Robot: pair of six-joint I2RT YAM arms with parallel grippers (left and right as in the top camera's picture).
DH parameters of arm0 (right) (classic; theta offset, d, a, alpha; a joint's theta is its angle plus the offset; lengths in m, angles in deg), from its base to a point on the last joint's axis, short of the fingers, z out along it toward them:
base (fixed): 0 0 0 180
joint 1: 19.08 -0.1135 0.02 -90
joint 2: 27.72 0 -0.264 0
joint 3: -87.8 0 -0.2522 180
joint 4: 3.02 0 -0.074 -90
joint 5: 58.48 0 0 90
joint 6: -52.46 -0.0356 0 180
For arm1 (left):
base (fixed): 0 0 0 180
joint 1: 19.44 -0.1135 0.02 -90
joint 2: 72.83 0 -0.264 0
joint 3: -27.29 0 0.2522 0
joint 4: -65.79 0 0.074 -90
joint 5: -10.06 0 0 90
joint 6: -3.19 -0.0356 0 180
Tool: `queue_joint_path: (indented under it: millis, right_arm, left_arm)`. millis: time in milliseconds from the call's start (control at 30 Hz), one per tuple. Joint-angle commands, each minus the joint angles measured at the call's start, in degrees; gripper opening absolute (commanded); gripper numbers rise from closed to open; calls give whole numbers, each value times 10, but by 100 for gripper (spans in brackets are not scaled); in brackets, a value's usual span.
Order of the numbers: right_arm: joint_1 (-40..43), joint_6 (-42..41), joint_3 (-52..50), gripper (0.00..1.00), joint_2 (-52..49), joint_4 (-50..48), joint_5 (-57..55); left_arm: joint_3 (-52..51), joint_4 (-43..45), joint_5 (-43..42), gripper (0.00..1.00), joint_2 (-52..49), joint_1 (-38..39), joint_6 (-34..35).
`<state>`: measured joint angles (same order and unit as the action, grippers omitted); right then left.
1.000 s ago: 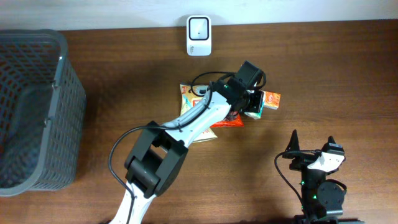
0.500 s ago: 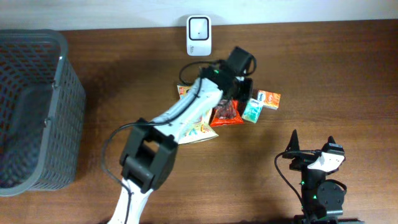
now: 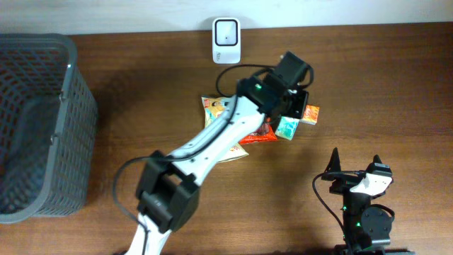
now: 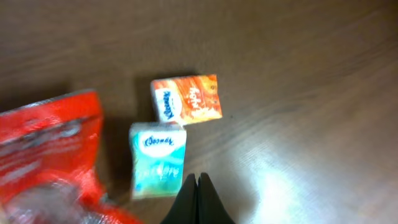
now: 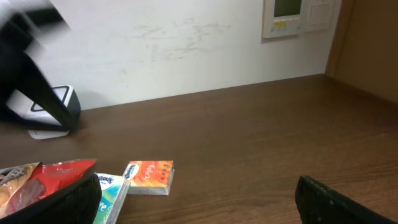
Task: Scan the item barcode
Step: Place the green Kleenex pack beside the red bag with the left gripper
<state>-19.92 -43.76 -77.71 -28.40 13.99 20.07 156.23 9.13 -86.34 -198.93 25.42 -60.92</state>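
Observation:
Two tissue packs lie side by side on the brown table: an orange one and a teal one. The white barcode scanner stands at the table's far edge. My left gripper hovers above the table just beside the teal pack, shut with nothing between its fingers. Near the front edge, my right gripper is parked and open, also holding nothing.
A red snack bag and a yellow bag lie left of the packs, partly under the left arm. A dark mesh basket fills the left side.
The left arm's head swung left toward the scanner, then back right, ending over the tissue packs. The packs have barely shifted. The right arm has not moved.

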Motion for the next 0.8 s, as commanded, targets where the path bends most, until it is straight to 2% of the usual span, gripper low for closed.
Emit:
queue_joint_path:
  millis: [0,100,200,567,767]
  right_arm:
    - [-3,-5,-4,98,2,3,-1]
    - [-3,-5,-4,98,2,3,-1]
    - [-3,-5,-4,98,2,3,-1]
    - [-3,-5,-4,98,2,3,-1]
    - [-3,-5,-4,99,2,3,-1]
  left_arm:
    - [-12,24,19,0,-70,1,-7]
    - [-12,35,27,0,-96,-3,-7]
    - [-12,34,70,0,-99,-4,-9]
    - [27,26,70,0,-66,-8,-20]
    - [41,45,12,0,-52,1,-10]
